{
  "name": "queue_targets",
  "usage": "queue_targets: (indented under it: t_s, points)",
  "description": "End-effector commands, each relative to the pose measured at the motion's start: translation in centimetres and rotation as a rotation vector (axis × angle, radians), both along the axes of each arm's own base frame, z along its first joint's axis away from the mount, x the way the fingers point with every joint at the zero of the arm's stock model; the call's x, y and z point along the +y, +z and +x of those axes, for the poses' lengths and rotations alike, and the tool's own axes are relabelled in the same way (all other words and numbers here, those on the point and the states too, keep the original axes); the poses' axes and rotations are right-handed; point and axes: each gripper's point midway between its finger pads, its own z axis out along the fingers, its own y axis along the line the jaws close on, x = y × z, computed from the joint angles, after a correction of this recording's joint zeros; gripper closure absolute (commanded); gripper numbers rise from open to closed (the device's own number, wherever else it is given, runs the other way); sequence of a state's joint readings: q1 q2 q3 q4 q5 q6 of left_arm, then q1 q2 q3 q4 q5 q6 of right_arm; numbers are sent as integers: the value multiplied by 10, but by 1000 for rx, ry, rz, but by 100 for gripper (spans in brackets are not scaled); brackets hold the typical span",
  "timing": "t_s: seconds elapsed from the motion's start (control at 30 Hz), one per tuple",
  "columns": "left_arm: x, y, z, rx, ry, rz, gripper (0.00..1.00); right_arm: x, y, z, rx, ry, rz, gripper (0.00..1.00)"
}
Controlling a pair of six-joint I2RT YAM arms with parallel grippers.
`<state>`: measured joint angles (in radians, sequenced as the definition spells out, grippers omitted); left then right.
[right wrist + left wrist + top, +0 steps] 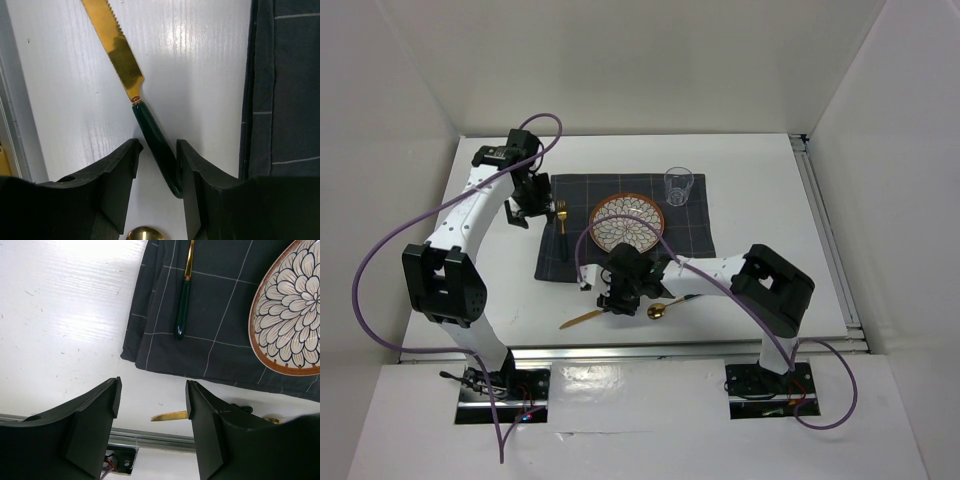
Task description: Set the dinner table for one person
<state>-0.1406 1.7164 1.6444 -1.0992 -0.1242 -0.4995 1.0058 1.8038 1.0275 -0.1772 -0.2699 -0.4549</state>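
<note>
Top view: the white counter [770,200] fills the middle of the frame. On it, a dark checked placemat [690,235] carries a flower-patterned plate [628,222], a clear glass [678,186] and a fork [561,225]. My left arm arches up the left side, and its elbow bends the left pincer [532,210] down beside the placemat's left edge. My right arm reaches low from lower right towards centre, with the right pincer [618,300] over a gold knife [582,319] and a spoon [660,311] just beside it.

Left wrist view: the left pincer [152,390] hangs released and empty above bare counter [65,315]. The fork [182,305] lies on the placemat [220,305], top centre.

Right wrist view: the right pincer [159,146] straddles the knife's [120,55] dark green handle. It is not clenched, since a gap shows at the left finger. The knife lies on the counter [200,60].
</note>
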Motion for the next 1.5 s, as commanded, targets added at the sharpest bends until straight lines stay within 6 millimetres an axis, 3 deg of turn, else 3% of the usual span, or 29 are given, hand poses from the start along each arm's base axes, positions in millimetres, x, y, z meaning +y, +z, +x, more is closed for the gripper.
queue_targets:
  t_s: [0.0, 0.13, 0.27, 0.37, 0.7, 0.87, 1.03, 1.33, 1.47]
  points:
    - [-2, 18, 1, -49, -16, -23, 29, 0, 4, -12, 21, 32, -31, 53]
    - [-2, 20, 3, -58, -16, -24, 29, 4, 3, -14, 26, 51, -50, 48]
    - [-4, 23, 4, -66, -20, -34, 29, 7, -3, -11, 21, 53, -65, 35]
    - [-3, 23, 4, -66, -28, -31, 29, 10, -3, -7, 8, 47, -62, 34]
    - [0, 23, 5, -66, -19, -30, 29, 11, -11, -16, 64, 65, -69, 63]
    - [0, 23, 5, -66, -19, -30, 29, 11, 1, -20, 63, 67, -59, 71]
    - [0, 23, 5, -66, -19, -30, 29, 12, 21, -25, 57, 60, -30, 86]
    - [-1, 23, 5, -67, -2, -37, 29, 15, 53, -18, 13, 21, 28, 89]
    - [2, 35, 5, -94, 7, -40, 29, 15, 78, -9, -27, -62, 73, 92]
